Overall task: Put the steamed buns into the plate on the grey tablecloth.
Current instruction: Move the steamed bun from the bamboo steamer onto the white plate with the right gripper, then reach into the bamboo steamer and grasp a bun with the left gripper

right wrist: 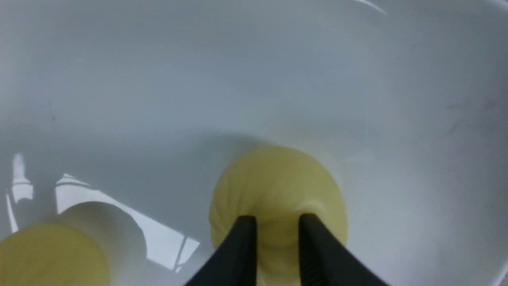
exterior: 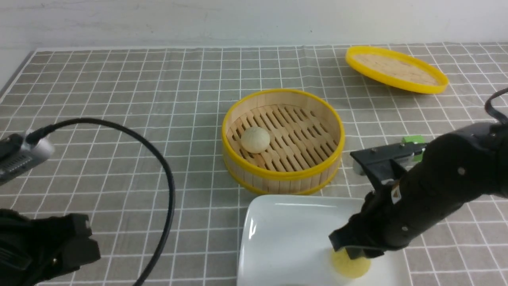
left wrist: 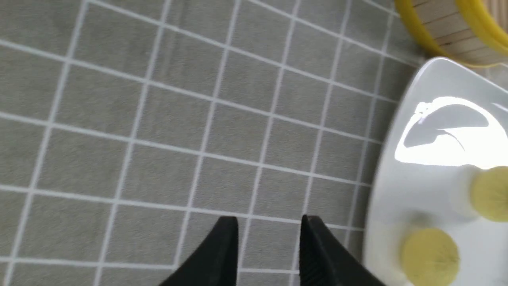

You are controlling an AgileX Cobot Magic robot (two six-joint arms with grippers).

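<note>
The pale yellow steamed bun rests in the white square plate on the grey tablecloth. My right gripper reaches down over it. In the right wrist view my right gripper is slightly open over the top of this bun, with the glossy plate all around. The cream-beige steamed bun lies in the bamboo steamer. My left gripper is low at the near left, open and empty above the cloth, well to the left of the plate.
The steamer stands just behind the plate; its wall shows in the left wrist view. The flat yellow-rimmed lid lies at the far right. A green cube sits right of the steamer, partly behind my right arm. A black cable loops from the left arm.
</note>
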